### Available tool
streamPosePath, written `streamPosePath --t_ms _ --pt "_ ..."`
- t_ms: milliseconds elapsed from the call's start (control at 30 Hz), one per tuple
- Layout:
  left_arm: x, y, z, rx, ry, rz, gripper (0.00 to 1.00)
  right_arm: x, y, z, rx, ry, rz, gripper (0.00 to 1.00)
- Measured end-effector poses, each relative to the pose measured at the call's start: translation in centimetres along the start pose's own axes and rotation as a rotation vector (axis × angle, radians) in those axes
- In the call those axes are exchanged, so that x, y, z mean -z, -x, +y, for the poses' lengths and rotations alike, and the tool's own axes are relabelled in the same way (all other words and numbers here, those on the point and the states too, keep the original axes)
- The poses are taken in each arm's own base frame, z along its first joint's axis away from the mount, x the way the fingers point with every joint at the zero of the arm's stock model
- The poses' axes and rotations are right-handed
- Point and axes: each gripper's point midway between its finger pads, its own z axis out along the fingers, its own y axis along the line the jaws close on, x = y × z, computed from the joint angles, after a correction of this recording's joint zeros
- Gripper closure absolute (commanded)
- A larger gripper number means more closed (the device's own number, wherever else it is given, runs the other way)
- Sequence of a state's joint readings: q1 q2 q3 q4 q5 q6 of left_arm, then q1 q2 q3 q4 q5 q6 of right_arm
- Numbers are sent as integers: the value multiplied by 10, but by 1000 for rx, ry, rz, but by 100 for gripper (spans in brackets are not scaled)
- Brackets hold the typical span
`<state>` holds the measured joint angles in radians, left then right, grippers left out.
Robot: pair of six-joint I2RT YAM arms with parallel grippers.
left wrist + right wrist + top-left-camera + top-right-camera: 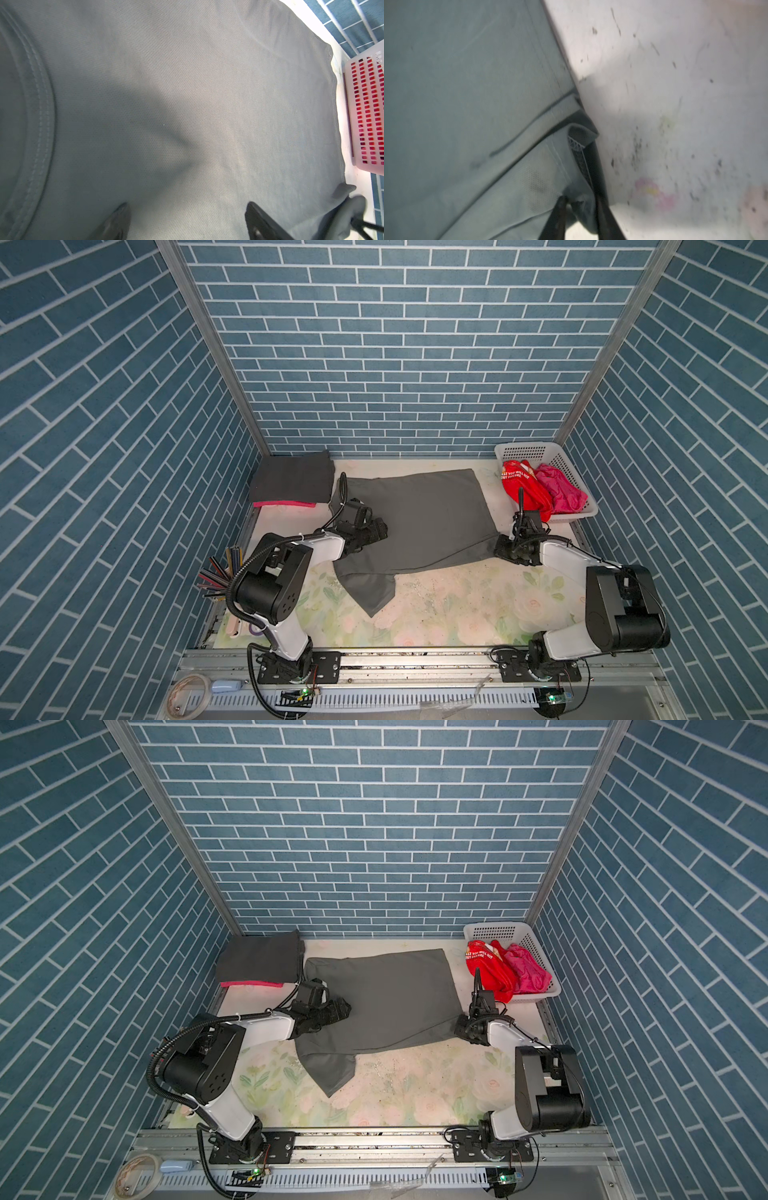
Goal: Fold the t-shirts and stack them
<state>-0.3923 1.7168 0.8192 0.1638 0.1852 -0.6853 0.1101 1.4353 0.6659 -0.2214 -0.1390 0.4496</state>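
**T-shirts: five counted.**
- Mid-grey t-shirt (428, 522) (395, 1002), one. It lies spread flat across the middle of the floral table (457, 605). Its collar end is toward 9 o'clock and its hem toward 3 o'clock. One sleeve points to about 7 o'clock.
- Charcoal t-shirt (293, 481) (259, 961), one. It is folded to a rectangle in the 11 o'clock corner and rests on top of the next item.
- Folded pink t-shirt (282, 504) (249, 984), one. Only its near edge shows beneath the charcoal one.
- Red t-shirt (523, 489) (488, 967), one, with white lettering. It is crumpled and drapes over the near rim of the basket.
- Magenta t-shirt (559, 491) (528, 969), one. It is crumpled inside the basket and touches the red one.

**Basket: one.**
- White perforated basket (528, 450) (498, 928), in the 1 o'clock corner. It holds two shirts.

**Grippers: two.**
- Left gripper (380, 529) (186, 209), over the 9 o'clock part of the mid-grey t-shirt. Its jaws are spread wide with nothing between them. Whether it touches the cloth cannot be told.
- Right gripper (498, 547) (577, 193), at the mid-grey t-shirt's 4 o'clock corner. Its fingers are pinched on the hem corner, with cloth bunched between them.

**Sundries.**
- One bunch of coloured pencils (218, 572), at the table's 8 o'clock edge.
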Motion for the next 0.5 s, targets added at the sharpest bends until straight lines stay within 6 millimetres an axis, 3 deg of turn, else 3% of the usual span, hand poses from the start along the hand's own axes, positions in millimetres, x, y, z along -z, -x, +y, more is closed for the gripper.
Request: streamPosePath --t_ms 167,333,367,500 --pt "0 0 -1 0 -5 3 12 15 -12 -5 -27 7 -26 84" --pt "0 -1 -1 0 -8 3 12 21 -19 -29 -90 -26 -38 84" --pt "0 -1 -1 0 -8 3 12 22 -18 -34 -106 -34 -42 82" --pt "0 -1 -1 0 -9 1 12 24 -14 -42 -149 -36 -56 59"
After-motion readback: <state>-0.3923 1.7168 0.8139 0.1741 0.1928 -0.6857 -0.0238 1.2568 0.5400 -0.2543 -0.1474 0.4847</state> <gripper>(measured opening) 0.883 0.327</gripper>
